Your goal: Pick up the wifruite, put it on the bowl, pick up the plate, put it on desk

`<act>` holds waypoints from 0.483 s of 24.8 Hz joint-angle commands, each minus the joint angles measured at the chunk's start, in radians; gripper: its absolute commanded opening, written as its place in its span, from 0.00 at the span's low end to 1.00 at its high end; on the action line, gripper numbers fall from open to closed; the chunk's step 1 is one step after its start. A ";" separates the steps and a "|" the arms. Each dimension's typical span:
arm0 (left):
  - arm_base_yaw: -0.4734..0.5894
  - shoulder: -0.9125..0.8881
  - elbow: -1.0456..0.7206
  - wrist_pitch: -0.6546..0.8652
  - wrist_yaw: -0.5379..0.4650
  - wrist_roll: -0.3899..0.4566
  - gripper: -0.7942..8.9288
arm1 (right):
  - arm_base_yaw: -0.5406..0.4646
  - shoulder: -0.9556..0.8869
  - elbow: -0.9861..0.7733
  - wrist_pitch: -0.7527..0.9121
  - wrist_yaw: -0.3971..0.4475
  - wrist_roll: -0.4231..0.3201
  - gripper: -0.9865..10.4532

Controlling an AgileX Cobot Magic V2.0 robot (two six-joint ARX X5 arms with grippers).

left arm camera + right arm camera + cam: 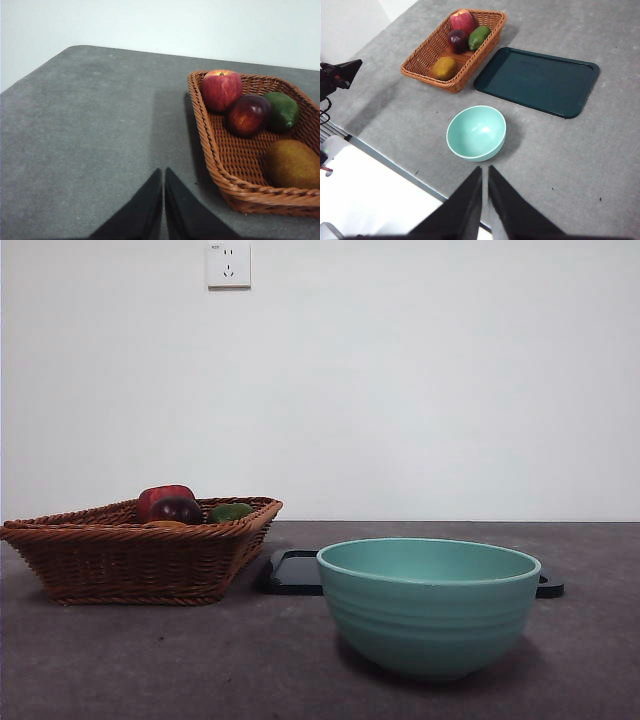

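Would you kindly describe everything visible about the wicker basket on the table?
The wicker basket is a shallow, roughly rectangular tray of reddish-brown woven cane with flared sides and a braided rim. It sits flat on the desk, beside the dark tray, nearly touching it, and apart from the bowl. Inside lie a red apple, a dark red fruit, a green fruit and the brownish-orange wifruite. No gripper touches it.

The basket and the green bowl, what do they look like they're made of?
The basket looks like woven brown wicker: interlaced strands and a braided rim show clearly. The bowl is smooth, matte mint-teal with faint ridges outside; it could be ceramic or plastic, and the look leaves that open.
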 commanded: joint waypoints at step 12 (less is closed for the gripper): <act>0.001 -0.002 -0.020 -0.007 -0.004 0.085 0.09 | 0.006 0.002 0.016 -0.035 0.001 -0.011 0.10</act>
